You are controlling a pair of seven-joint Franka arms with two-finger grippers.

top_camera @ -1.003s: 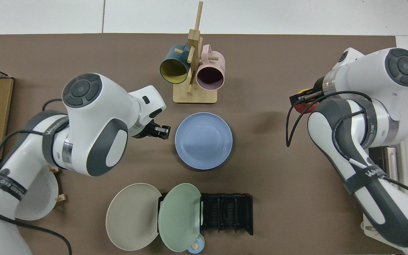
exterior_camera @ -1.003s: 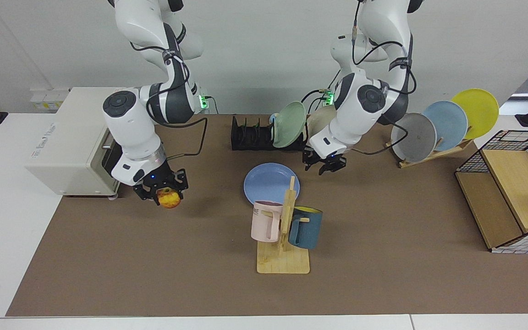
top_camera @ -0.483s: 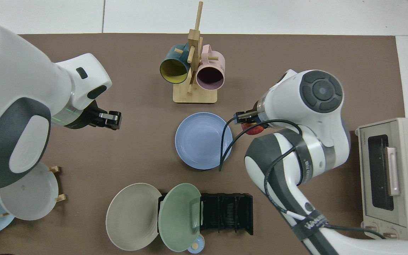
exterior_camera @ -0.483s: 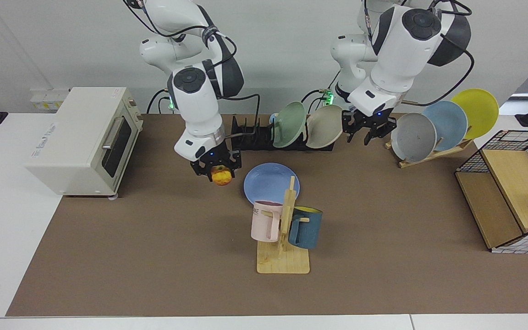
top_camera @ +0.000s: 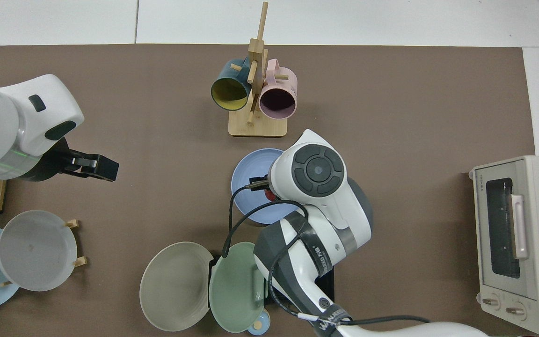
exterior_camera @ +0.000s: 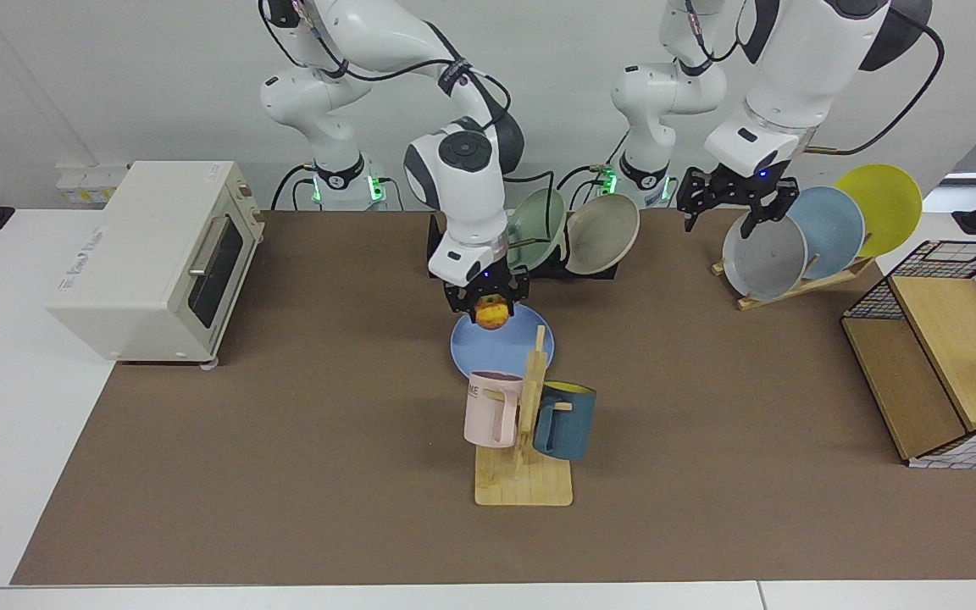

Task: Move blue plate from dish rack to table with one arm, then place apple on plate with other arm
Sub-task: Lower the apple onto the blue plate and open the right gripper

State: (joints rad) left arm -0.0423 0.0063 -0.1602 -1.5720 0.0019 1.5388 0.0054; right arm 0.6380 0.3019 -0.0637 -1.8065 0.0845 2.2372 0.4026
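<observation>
Our right gripper (exterior_camera: 487, 298) has carried the firm, roll-prone apple (exterior_camera: 491, 313), jaws clamped round its middle, over the blue plate (exterior_camera: 488, 352), while our left gripper (exterior_camera: 737, 200), jaws apart, waits raised.

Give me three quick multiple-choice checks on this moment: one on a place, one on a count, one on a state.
1. Where is the blue plate?
A. in the dish rack
B. flat on the table
C. in a gripper

2. How many mugs hang on the wooden mug stand?
A. one
B. two
C. three

3. What is the right gripper doing?
A. holding the apple
B. open and empty
C. gripping a mug

Answers:
1 B: it lies on the table, before the dish rack.
2 B: one pink, one dark blue.
3 A: the apple sits between its fingers above the plate; the left gripper waits open, empty.
</observation>
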